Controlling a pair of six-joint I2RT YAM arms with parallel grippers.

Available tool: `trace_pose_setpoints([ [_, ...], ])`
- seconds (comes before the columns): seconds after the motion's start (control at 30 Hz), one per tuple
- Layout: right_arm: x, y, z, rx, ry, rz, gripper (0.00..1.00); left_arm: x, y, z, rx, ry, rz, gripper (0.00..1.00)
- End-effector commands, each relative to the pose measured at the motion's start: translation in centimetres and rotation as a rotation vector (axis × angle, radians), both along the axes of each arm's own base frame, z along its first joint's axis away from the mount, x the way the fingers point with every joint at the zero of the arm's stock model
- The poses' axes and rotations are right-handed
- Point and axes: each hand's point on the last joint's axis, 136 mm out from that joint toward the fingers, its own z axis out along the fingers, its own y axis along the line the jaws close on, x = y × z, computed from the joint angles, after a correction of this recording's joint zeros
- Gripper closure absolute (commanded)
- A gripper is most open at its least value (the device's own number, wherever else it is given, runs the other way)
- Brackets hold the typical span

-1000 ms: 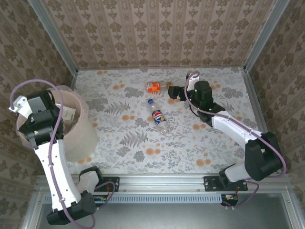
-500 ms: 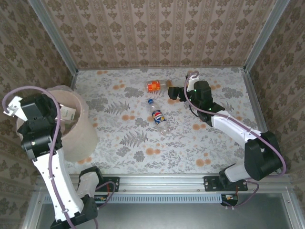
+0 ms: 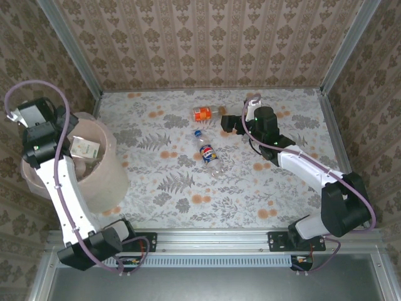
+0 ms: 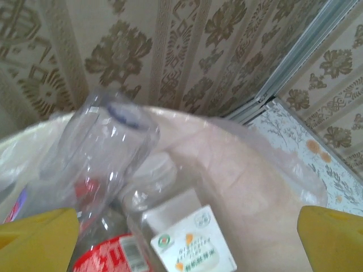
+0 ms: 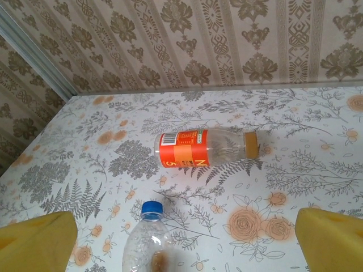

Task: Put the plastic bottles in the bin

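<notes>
Your left arm (image 3: pixel 62 188) is pulling level toward the back wall, uncovering the mouth of the bin (image 3: pixel 109 175), while your right arm (image 3: pixel 307 166) is hardly shifting at all. The table (image 3: pixel 282 188) is lying open between the bin and the two plastic bottles not yet binned, so you are getting a free lane across the middle; the back wall is sitting close beyond the right wrist, leaving little room there. Inside the bin, bottles are piling against the clear liner, one reaching near the rim. The orange-labelled bottle (image 5: pixel 198 148) is lying on its side near the back edge, the blue-capped bottle (image 5: pixel 148 243) lying nearer you. The left gripper (image 4: pixel 182 241) is hanging over that pile, jaws spread wide and holding nothing; the right gripper (image 5: pixel 181 241) is hovering before the orange-labelled bottle, jaws equally apart. Both loose bottles are round, so a finger nudging instead of straddling is likely sending one rolling, and the left fingers are risking a snag on the liner.
</notes>
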Motion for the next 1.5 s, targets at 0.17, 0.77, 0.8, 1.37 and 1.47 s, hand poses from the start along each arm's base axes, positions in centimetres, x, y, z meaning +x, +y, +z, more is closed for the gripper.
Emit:
trace_pose_setpoints([
  [0.17,0.3,0.4,-0.1,0.025,0.026,0.008,0.0,4.7,2.8,1.4,0.042,-0.004,-0.102,0.0],
  [0.77,0.1,0.8,-2.8,-0.02,0.103,0.039,0.0,3.8,-0.7,1.7,-0.059,-0.101,-0.183,0.0],
  [0.8,-0.2,1.2,-3.7,-0.03,0.136,0.065,0.0,3.9,-1.6,2.4,-0.052,-0.116,-0.209,0.0],
  [1.37,-3.7,7.4,-11.8,-0.234,0.382,0.202,0.01,6.4,-15.2,4.2,-0.123,-0.263,-0.655,0.0],
  [1.47,-3.7,8.0,-12.6,-0.254,0.391,0.209,0.02,6.4,-16.4,4.0,-0.143,-0.264,-0.704,0.0],
])
